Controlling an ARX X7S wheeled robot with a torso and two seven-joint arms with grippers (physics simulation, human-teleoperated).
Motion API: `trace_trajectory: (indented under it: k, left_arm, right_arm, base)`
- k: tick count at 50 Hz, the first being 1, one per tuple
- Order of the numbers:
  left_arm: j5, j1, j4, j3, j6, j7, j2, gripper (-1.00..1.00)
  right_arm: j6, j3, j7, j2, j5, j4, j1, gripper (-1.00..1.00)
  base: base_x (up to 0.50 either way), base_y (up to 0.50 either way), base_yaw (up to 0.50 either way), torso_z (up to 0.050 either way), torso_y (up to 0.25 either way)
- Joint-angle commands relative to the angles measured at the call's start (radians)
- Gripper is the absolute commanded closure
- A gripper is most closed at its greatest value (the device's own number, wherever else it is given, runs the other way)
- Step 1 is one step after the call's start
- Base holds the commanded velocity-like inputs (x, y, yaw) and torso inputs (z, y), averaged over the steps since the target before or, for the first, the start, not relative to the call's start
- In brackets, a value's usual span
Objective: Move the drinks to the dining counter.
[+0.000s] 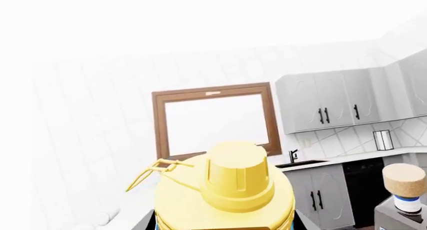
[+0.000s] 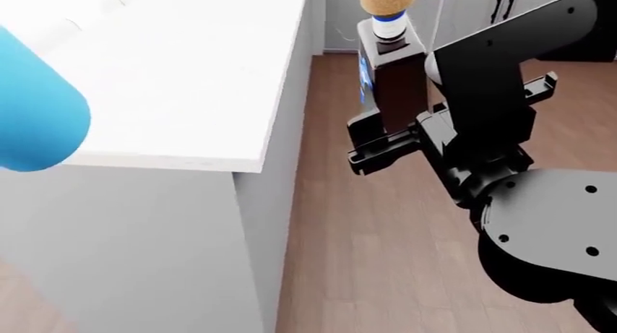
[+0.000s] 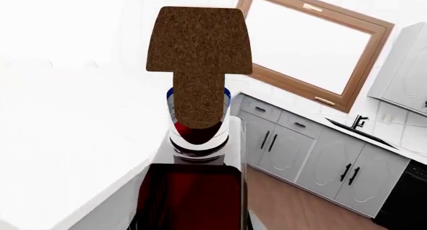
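Observation:
The light-blue flask [image 1: 227,217] with its yellow lid [image 1: 233,177] stands upright between the dark jaws of my left gripper [image 1: 223,226], which is shut on it. In the head view its blue body [image 2: 34,120] looms at the far left, above the near end of the dining counter [image 2: 193,80]. My right gripper [image 2: 391,134] is shut on the dark-brown liquor bottle [image 2: 397,84], which it holds upright over the floor just right of the counter's edge. Its cork stopper [image 3: 199,45] and dark body [image 3: 190,195] fill the right wrist view, with the white counter [image 3: 60,155] beside it.
Wooden floor [image 2: 366,261] runs along the counter's right side. Beyond stand grey kitchen cabinets [image 3: 313,155], a sink with a black faucet [image 1: 293,156], a brown-framed window [image 1: 213,121] and a black appliance [image 1: 365,182].

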Motion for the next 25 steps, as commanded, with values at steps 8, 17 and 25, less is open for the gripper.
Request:
trace_trajectory:
  k: [8,17,25]
  left_arm:
    - [-0.008,-0.017,-0.003,0.025,0.024,-0.031,-0.005,1.00]
    - [-0.005,-0.020,-0.003,0.028,0.027,-0.030,-0.002,1.00]
    - [-0.003,-0.013,-0.005,0.005,0.010,-0.016,0.011,1.00]
  right_arm:
    - [0.020,0.008,-0.003,0.012,-0.078,-0.016,0.014,1.00]
    - [0.025,0.005,0.006,0.009,-0.070,-0.010,0.028,1.00]
    - [0.028,-0.001,0.010,0.006,-0.067,-0.005,0.036,1.00]
  base:
    - [-0.48,0.37,0.00,0.000,0.004]
    - [-0.52,0.28,0.00,0.001,0.005]
    - [-0.52,0.27,0.00,0.000,0.003]
